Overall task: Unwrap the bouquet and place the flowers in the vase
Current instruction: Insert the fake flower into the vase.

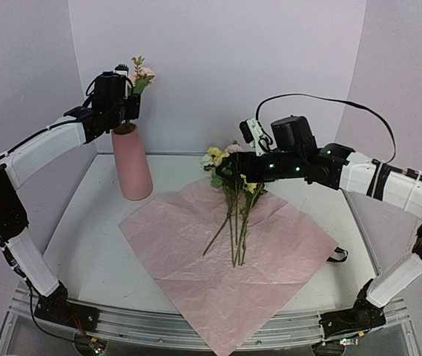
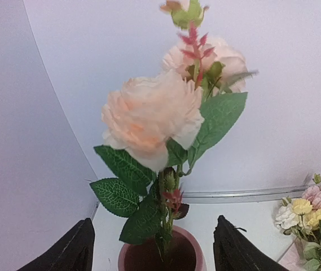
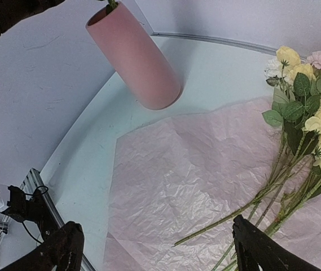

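The left gripper (image 1: 127, 115) hovered directly above the vase (image 1: 131, 163), jaws spread wide either side of one peach flower (image 2: 149, 118) without gripping it. The flower stood upright in the vase mouth, apparently supported by the rim, so no hold seemed necessary. The vase stood at the left rear of the table (image 1: 99, 222), just beyond the paper (image 1: 196, 252). The other flowers (image 1: 234, 215) lay loose on the flattened paper, heads toward the back. The right gripper (image 1: 227, 172) hung over their heads, jaws apart and empty, apparently positioned for the next pick-up.
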Tool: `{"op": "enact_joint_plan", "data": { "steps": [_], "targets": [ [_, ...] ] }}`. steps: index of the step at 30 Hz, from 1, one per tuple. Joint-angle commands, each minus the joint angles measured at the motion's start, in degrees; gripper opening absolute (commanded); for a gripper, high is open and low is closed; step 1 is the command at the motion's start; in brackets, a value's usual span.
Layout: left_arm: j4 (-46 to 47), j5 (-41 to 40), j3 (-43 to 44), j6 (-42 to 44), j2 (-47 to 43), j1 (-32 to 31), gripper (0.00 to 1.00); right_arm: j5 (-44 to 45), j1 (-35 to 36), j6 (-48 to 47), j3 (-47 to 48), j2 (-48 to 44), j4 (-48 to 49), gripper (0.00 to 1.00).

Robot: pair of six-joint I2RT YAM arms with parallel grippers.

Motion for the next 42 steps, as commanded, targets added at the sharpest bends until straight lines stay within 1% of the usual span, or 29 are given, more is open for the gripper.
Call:
{"op": "enact_joint_plan", "data": {
  "steps": [1,6,10,12,15,18,20,23,27,30,35,37,42],
  "targets": [
    [-4.61,-1.24,2.23,-4.16,-2.69,0.17,0.75,-0.91,-0.05,0.91,-0.11,-1.92,0.03,0.92],
    [-8.45,0.92,0.78,-7.95,-6.44,0.17,0.77,0.5,0.03,1.7,0.12,-0.92,-0.56,0.92],
    [-13.24,7.71,0.22,-12.13,-9.94,0.17,0.78,5.01,-0.02,3.98,1.42,1.13,-3.19,0.91],
    [-15.29,11.19,-0.59,-14.26,-11.76,0.16,0.78,7.39,-0.11,5.48,2.21,2.18,-5.6,0.89],
    [-16.98,17.3,-2.58,-16.73,-14.59,0.17,0.79,10.02,-0.3,7.58,2.68,3.23,-7.25,0.83],
    [-17.52,26.27,-4.98,-17.9,-17.3,0.16,0.79,13.9,-0.82,9.87,2.64,4.16,-10.04,0.73],
    [-17.96,31.01,-7.02,-19.59,-18.74,0.16,0.79,15.0,-1.67,11.98,2.14,4.81,-11.53,0.65],
    [-17.97,37.98,-10.5,-22.7,-20.36,0.08,0.78,14.18,-2.87,15.0,1.08,5.94,-12.08,0.58],
    [-17.85,44.54,-15.77,-28.17,-20.02,-0.05,0.75,11.69,-3.51,17.96,1.18,9.07,-12.29,0.53],
    [-17.79,49.27,-19.19,-30.27,-17.57,-0.7,0.73,9.3,-3.49,20.04,2.06,12.09,-12.5,0.49],
    [-17.78,51.61,-20.93,-31.38,-12.63,-3.39,0.73,8.39,-3.49,23.3,2.86,16.21,-12.91,0.44],
    [-17.75,51.36,-20.61,-31.14,-10.52,-4.98,0.73,8.32,-3.52,23.9,3.38,17.64,-13.1,0.42],
    [-17.34,49.1,-20.4,-29.82,-5.17,-9.46,0.72,7.63,-3.5,24.49,5.21,20.89,-13.46,0.42]
  ]
}}
